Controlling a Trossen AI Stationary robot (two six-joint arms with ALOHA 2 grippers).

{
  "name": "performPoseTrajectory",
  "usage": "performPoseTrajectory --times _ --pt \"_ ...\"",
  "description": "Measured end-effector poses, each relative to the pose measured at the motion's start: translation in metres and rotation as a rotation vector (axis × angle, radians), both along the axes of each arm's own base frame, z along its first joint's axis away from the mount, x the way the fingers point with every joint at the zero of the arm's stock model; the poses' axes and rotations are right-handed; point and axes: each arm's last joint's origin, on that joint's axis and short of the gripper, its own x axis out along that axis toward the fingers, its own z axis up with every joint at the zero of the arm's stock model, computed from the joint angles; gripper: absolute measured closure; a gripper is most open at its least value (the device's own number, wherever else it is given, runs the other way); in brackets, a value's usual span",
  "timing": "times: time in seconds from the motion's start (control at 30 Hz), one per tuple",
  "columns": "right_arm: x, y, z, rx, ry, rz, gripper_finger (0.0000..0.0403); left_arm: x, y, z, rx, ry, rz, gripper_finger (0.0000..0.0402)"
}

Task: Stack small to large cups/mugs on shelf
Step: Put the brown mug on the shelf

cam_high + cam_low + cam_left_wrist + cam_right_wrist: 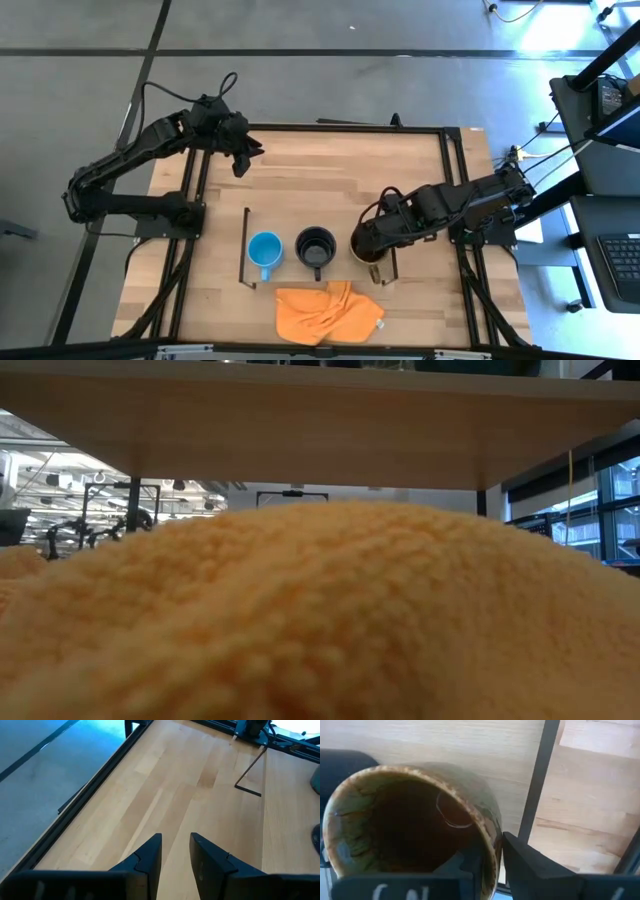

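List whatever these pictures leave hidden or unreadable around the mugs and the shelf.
- Low view: the fuzzy orange cloth fills the lower part of the frame, hiding all three mugs and both grippers.
- High view: the right gripper covers most of the olive-brown glazed mug, so whether it stands on the light-wood shelf is unclear.
- Right wrist view: the black mug is cut off at the edge.
- Left wrist view: the small light-blue mug is out of view.

Three mugs stand in a row on the shelf [285, 262]: the small mug [265, 248] left, the medium mug [316, 246] in the middle, the large mug [366, 246] right, apparently at the shelf's right end. A cloth [328, 312] lies nearer, before them.
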Motion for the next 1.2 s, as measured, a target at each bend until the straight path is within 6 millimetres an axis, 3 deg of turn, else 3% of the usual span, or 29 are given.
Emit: performPoseTrajectory --times 0.6,0.87,1.2 --pt "0.0047 0.005 0.0013 0.08 -0.039 0.019 0.033 -0.0001 -0.0001 -0.0001 0.004 0.003 -0.005 0.0308" --pt "-0.0019 0.0052 0.006 0.008 -0.072 0.021 0.0329 0.0001 0.0 -0.0001 0.004 0.003 -0.005 0.0308" --pt "-0.0014 0.0065 0.0063 0.043 -0.069 0.028 0.0329 0.0001 0.0 -0.0001 0.005 0.002 -0.006 0.0308"
